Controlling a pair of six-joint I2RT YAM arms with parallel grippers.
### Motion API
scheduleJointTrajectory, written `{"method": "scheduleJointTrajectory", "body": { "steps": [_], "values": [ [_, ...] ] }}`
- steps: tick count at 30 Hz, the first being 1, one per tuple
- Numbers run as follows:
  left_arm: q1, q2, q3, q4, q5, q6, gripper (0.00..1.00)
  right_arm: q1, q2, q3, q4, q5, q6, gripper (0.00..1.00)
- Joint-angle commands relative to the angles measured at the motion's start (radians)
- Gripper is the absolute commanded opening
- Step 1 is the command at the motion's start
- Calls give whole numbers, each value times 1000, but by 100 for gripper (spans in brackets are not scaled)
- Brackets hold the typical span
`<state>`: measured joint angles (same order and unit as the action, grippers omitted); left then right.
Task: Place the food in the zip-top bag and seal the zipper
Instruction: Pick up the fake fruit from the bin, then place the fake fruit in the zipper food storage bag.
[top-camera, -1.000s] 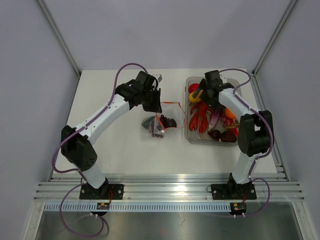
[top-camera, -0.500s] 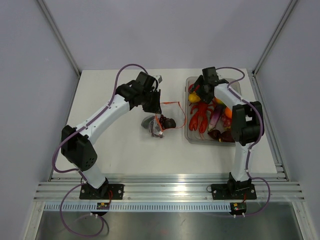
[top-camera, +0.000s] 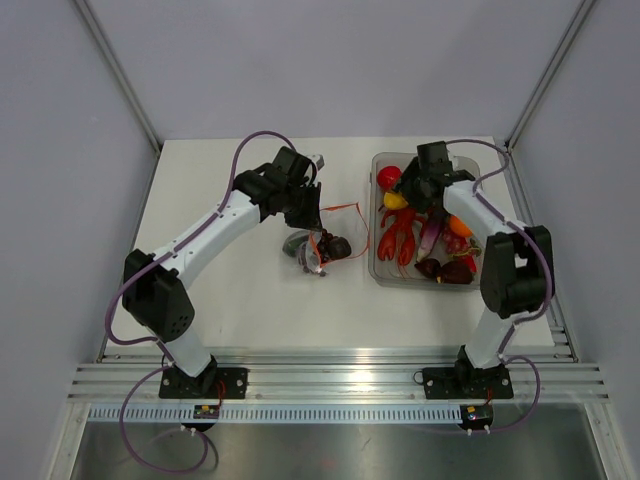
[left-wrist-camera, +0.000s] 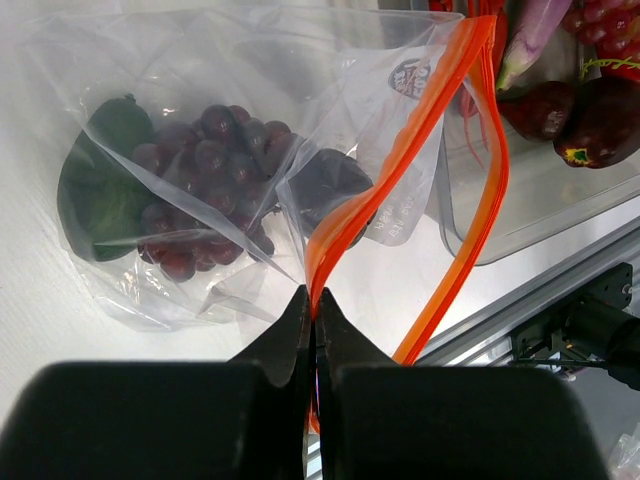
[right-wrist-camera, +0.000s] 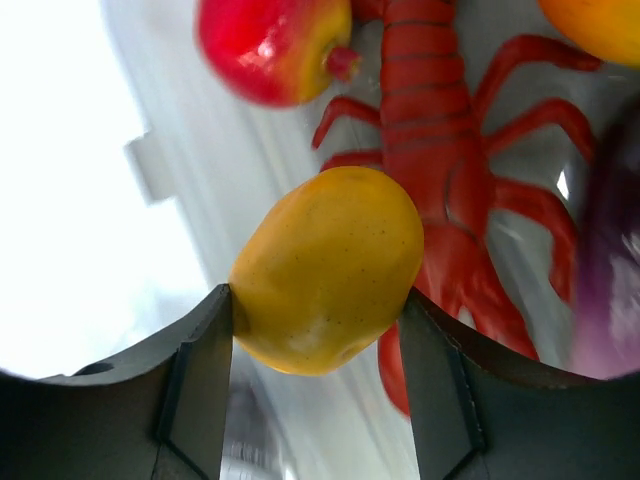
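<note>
Over the left part of the clear tub (top-camera: 376, 262), my right gripper (right-wrist-camera: 315, 300) is closed on a yellow fruit (right-wrist-camera: 330, 260), one finger pressing each side of it. Below it in the wrist view lie a red lobster (right-wrist-camera: 440, 130) and a red apple (right-wrist-camera: 270, 45), with more toy food in the tub. I cannot tell for certain whether the fruit is clear of the tub floor, though it looks lifted.

To the left, on the white table (top-camera: 220, 290), the zip-top bag (top-camera: 315, 250) lies just beside the tub. My left gripper (left-wrist-camera: 315, 310) is pinched shut on the zipper (left-wrist-camera: 335, 240), holding one orange lip up. The other lip bows away, so the mouth gapes open toward the tub. Inside the bag I see dark purple grapes (left-wrist-camera: 200, 160), a green piece (left-wrist-camera: 100, 195) and another dark item I cannot identify.

I judge the step in hand to be loading: one piece is picked and several are left in the tub. Sealing is not yet due.

The next move calls for carrying the yellow fruit leftward to the bag's mouth and lowering it between the two orange lips. The opening looks narrow and floppy, so the fruit could catch on a lip or push the bag away. The left grip should keep the lip raised during the drop.
</note>
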<state>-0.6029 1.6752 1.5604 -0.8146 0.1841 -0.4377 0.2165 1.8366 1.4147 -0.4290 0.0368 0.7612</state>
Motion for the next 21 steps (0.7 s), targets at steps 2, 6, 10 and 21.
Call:
{"method": "scheduleJointTrajectory", "body": {
  "steps": [2,6,10,21],
  "values": [
    [6,-45,1,31,15,8,0,-5,-292,-149,61,-4,-36,32],
    [6,-49,-2,43,20,8,0,39,-469,-227,41,-32,-63,32],
    [6,-49,-2,43,11,8,0,259,-545,-217,-7,107,-138,34],
    [11,-63,-17,51,9,-7,0,484,-381,-158,29,84,-109,41]
  ]
}}
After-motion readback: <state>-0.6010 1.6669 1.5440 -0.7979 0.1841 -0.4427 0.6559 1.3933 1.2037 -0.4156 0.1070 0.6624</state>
